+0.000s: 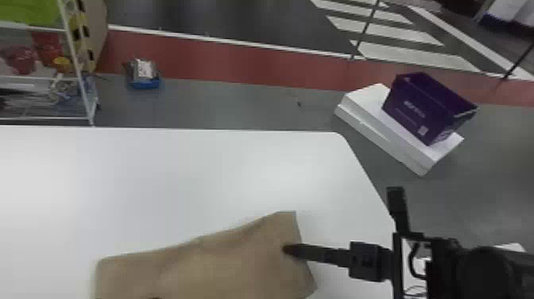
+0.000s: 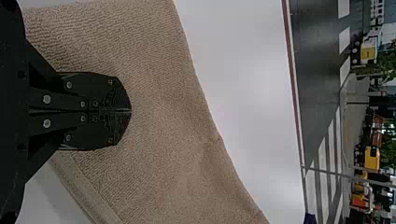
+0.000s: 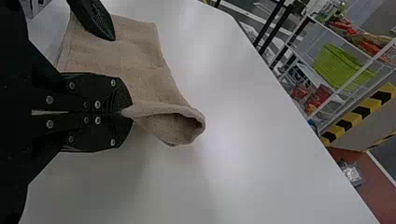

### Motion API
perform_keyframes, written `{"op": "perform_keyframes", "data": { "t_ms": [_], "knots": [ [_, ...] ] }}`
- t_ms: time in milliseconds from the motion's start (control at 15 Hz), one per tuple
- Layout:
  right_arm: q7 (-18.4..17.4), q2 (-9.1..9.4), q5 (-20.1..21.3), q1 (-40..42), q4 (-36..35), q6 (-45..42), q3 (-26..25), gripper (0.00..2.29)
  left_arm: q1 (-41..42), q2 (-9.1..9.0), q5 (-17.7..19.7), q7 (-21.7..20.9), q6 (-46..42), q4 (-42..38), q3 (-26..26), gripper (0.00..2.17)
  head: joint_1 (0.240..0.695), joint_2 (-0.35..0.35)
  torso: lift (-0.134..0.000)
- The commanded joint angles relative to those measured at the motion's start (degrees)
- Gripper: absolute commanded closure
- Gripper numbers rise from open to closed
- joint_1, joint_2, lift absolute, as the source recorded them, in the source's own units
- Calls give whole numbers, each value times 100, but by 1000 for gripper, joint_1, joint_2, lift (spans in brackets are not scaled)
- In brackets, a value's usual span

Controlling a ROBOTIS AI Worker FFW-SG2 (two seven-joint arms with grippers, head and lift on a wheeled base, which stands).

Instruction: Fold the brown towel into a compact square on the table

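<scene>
The brown towel [image 1: 222, 266] lies lengthwise over the front of the white table, its far edge slanting. At its right end is my right gripper [image 1: 287, 249]; in the right wrist view the right gripper [image 3: 128, 113] is shut on the end of the towel [image 3: 140, 60], where the cloth bulges into an open, hollow fold. Dark tips of my left gripper [image 1: 154, 298] show at the bottom edge of the head view. Over the towel [image 2: 159, 107] in the left wrist view, the left gripper [image 2: 130, 111] is shut, with no cloth visible between its fingers.
The white table [image 1: 190, 171] extends beyond and left of the towel, with its rounded corner at the far right. On the floor past it stand a purple box [image 1: 425, 107] on white slabs and, at the left, a wire shelf [image 1: 81, 91].
</scene>
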Motion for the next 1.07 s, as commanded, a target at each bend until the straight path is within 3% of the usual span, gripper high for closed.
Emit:
{"op": "perform_keyframes", "data": {
  "t_ms": [0,400,667,1000],
  "knots": [
    [-7,49,-184,-27,-204,12,79,1237,-37,-16,0,-12,0,63,-10,1632,695,-303,-124],
    [-7,102,-465,-141,-371,12,-115,1237,-292,-51,88,-100,-18,326,-177,1632,695,-266,-124],
    [-174,216,-623,-422,-371,12,254,1237,-556,-51,106,-100,175,450,-458,1632,695,-296,-124],
    [-500,330,-544,-642,-354,12,975,1237,-679,-51,167,-214,228,450,-476,1632,695,-238,-124]
  ]
}}
